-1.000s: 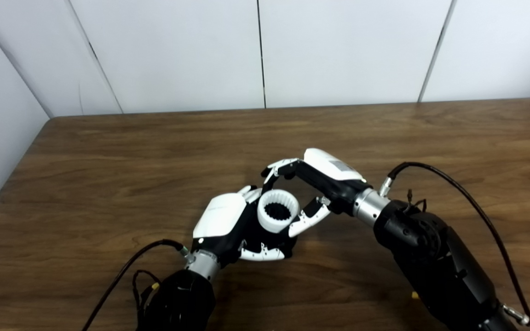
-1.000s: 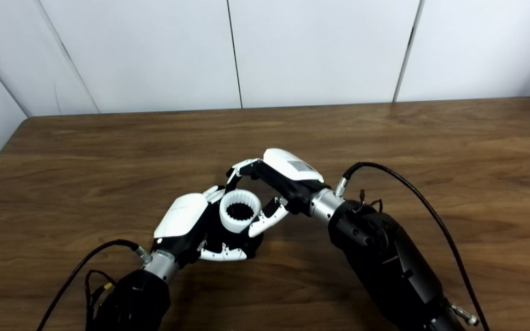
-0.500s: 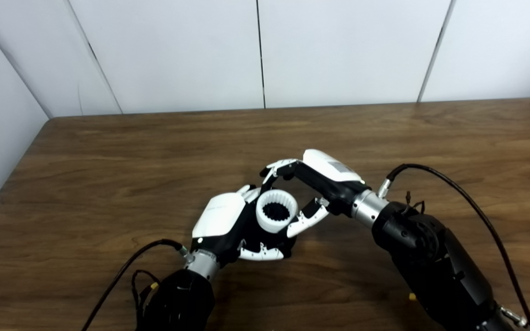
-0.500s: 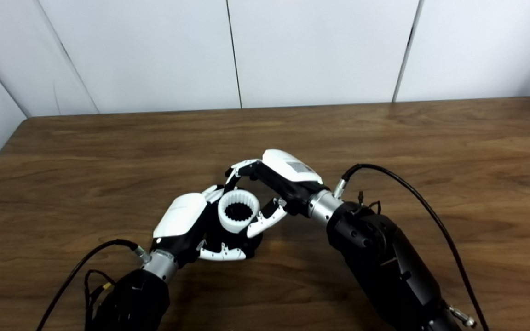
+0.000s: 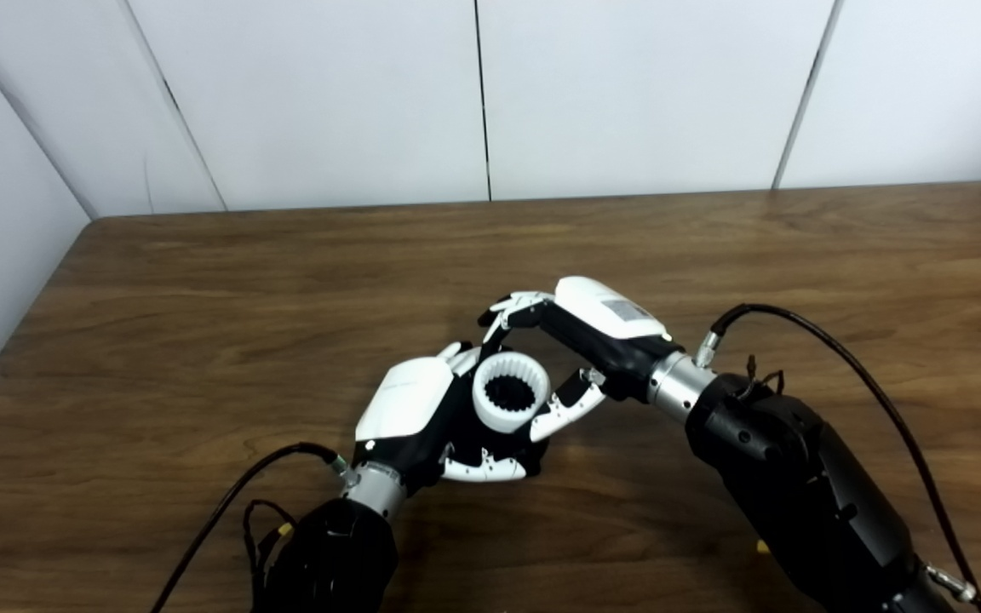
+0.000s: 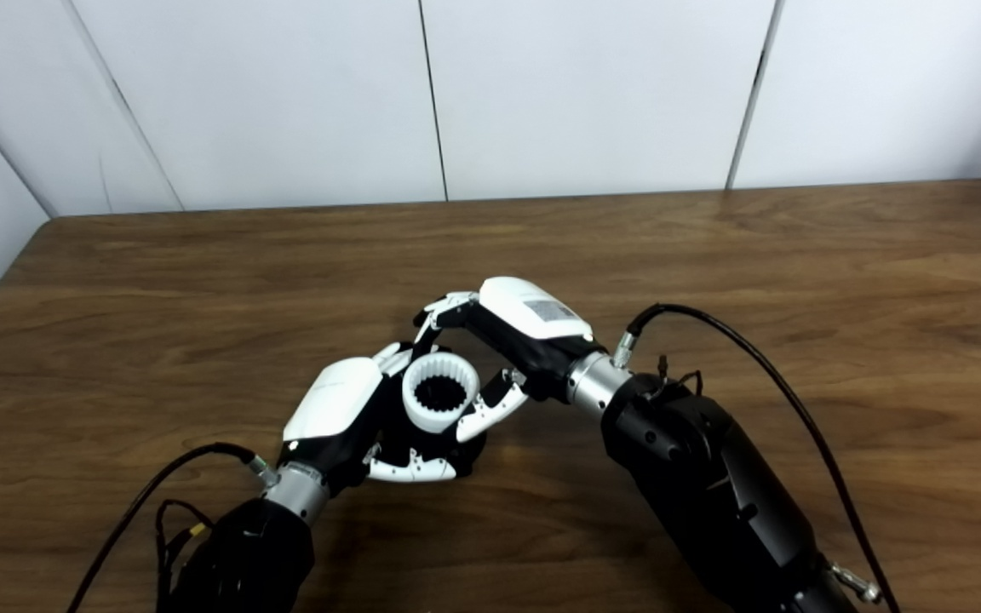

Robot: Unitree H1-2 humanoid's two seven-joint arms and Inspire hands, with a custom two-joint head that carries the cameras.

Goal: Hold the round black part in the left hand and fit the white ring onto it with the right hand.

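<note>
The white ring (image 5: 511,392), toothed on its inside, sits on top of the round black part (image 5: 503,436), whose dark gear teeth show through the ring's middle. My left hand (image 5: 422,415) is shut on the black part from below and the left, just above the table. My right hand (image 5: 571,345) comes in from the right with its fingers (image 5: 507,311) over the ring's far side and its thumb on the near right side, shut on the ring. Most of the black part is hidden by both hands.
The brown wooden table (image 5: 201,298) stretches wide on all sides of the hands. White wall panels stand behind it and at the left. Black cables (image 5: 848,358) loop from both forearms over the table.
My right hand and forearm have shifted slightly left and toward the ring. The ring has moved a little left with it. My left hand has stayed put.
</note>
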